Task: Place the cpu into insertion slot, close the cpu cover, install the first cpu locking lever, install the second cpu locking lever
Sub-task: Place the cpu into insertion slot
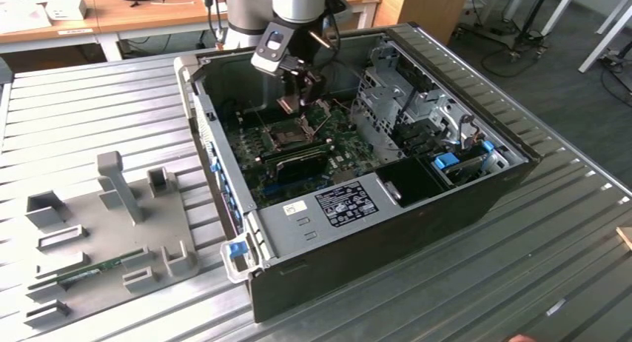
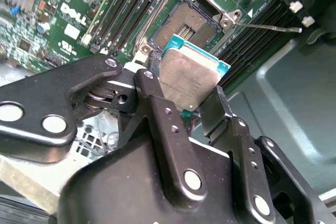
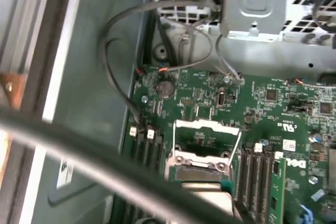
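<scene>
Arm [image 1: 296, 3] angled down — fingers [image 2: 157, 113] clamped on cpu [image 2: 191, 80].

Insertion slot [image 2: 190, 22] uncovered; memory slots [image 2: 128, 9] flank both sides.

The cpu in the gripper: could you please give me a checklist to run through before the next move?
1. Grip: the gripper is shut on two opposite edges of the cpu: ok.
2. Insertion slot is uncovered, with nothing lying in it: ok.
3. The cpu cover is swung up off the slot in the first wrist view: ok.
4. One locking lever is released and sticks out to the side of the slot: ok.
5. The cpu is held off the board, not touching the slot: ok.
6. The cpu is square to the slot, with the corner mark matched: cannot tell.
</scene>
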You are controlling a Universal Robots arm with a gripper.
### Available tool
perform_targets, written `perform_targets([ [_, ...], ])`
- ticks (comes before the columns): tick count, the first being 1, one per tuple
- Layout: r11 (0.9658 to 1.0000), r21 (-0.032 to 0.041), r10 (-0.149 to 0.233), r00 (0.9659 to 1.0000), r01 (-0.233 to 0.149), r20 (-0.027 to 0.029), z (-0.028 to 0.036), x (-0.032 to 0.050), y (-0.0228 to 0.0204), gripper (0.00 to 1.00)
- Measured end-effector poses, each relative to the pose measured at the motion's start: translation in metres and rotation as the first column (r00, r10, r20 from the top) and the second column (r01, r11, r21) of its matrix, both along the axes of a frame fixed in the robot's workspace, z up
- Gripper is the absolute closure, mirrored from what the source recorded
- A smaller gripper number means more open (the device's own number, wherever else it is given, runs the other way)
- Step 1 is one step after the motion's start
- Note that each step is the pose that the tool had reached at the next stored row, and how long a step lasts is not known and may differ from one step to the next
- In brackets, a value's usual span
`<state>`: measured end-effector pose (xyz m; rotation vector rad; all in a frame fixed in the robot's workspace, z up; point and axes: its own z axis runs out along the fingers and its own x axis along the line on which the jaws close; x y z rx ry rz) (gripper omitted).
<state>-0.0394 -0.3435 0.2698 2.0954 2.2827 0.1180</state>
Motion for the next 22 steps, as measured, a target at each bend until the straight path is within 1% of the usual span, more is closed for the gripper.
perform_targets([
  [1,0.9999,-0.0001,-0.016,0.9999,0.016,0.0,-0.0001,0.0,0.0,0.46],
  [2,0.9998,0.0001,-0.021,0.9998,0.021,-0.0001,-0.0001,0.0,-0.0001,0.46],
  [11,0.9997,0.0,-0.025,0.9997,0.025,0.0,-0.0002,0.0,0.0,0.46],
  [17,0.9994,0.0,-0.033,0.9994,0.033,0.0001,-0.0045,-0.0005,0.0,0.46],
  [20,0.9985,0.0,-0.054,0.9985,0.054,0.0001,-0.008,-0.0005,0.0,0.46],
  [22,0.9973,-0.0001,-0.073,0.9973,0.073,0.0001,-0.01,-0.0005,0.0,0.46],
])
